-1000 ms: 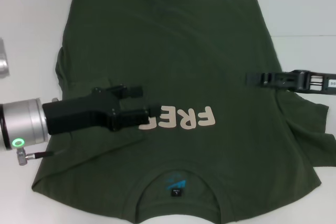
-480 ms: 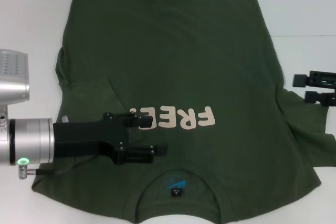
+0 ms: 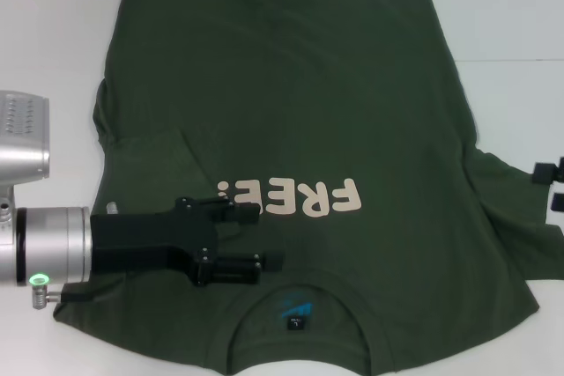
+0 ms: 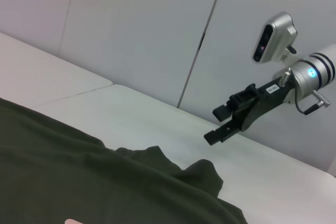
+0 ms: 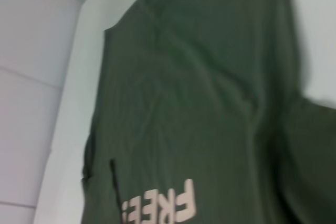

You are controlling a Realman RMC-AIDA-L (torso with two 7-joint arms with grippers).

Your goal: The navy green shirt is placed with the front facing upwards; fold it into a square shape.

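**Left gripper over shirt chest**

Left gripper [image 3: 260,237] hovers with jaws parted, grasping nothing, just beside the lettering [image 3: 291,199]. Shirt [image 3: 282,85] lies flat on the table [image 3: 511,24], front up (collar nearest the robot). Right gripper [image 4: 223,124] is off the sleeve edge, jaws parted.

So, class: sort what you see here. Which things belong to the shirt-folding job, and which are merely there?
Part of the job:
- navy green shirt, spread front up
- left gripper, open, over the shirt near the collar
- right gripper, open, off the shirt's sleeve edge

Merely there:
- white table
- wall panels
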